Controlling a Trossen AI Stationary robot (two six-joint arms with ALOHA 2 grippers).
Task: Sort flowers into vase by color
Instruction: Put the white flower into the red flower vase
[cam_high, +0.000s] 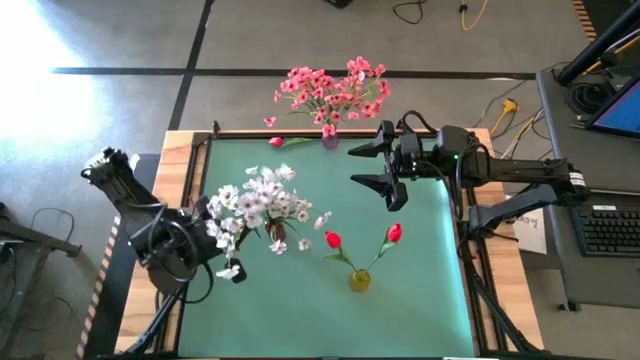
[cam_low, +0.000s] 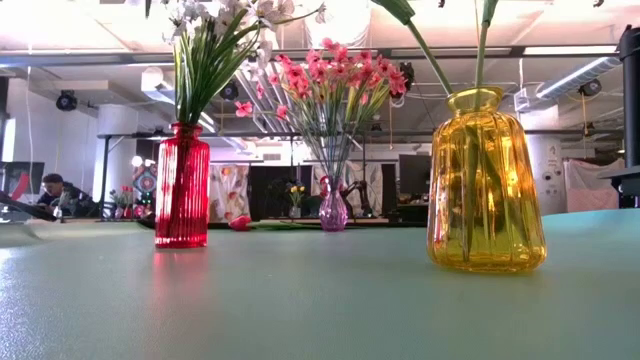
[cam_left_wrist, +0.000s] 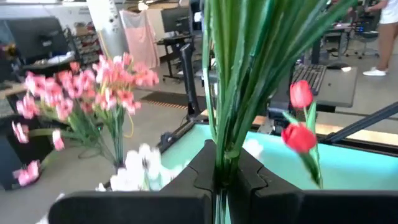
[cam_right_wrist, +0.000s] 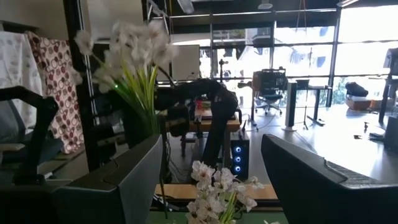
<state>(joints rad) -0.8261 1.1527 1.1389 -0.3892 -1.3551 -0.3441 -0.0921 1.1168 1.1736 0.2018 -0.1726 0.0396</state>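
Note:
My left gripper (cam_high: 212, 232) (cam_left_wrist: 219, 174) is shut on a white flower spray at the table's left, beside the red vase (cam_low: 182, 185), which holds white flowers (cam_high: 262, 200). In the right wrist view the held spray's white blossoms (cam_right_wrist: 134, 56) stand higher than those in the vase (cam_right_wrist: 217, 193). Pink flowers (cam_high: 335, 90) stand in a small purple vase (cam_low: 333, 210) at the far edge. Two red buds (cam_high: 333, 240) stand in the yellow vase (cam_low: 485, 185). My right gripper (cam_high: 362, 166) (cam_right_wrist: 211, 168) hangs open at the far right with nothing between its fingers. My left gripper pinches the spray's bundle of thin green stems (cam_left_wrist: 221, 155) between its two fingers. The fingers lie level and across the stems, coming from the table's left. The stems rise upright above the fingers; their lower end is hidden below the gripper.
A single red bud (cam_high: 275, 142) (cam_low: 240, 222) lies flat on the green mat by the far edge, near the purple vase. The three vases stand well apart, with bare mat (cam_high: 420, 300) between them and toward the near edge.

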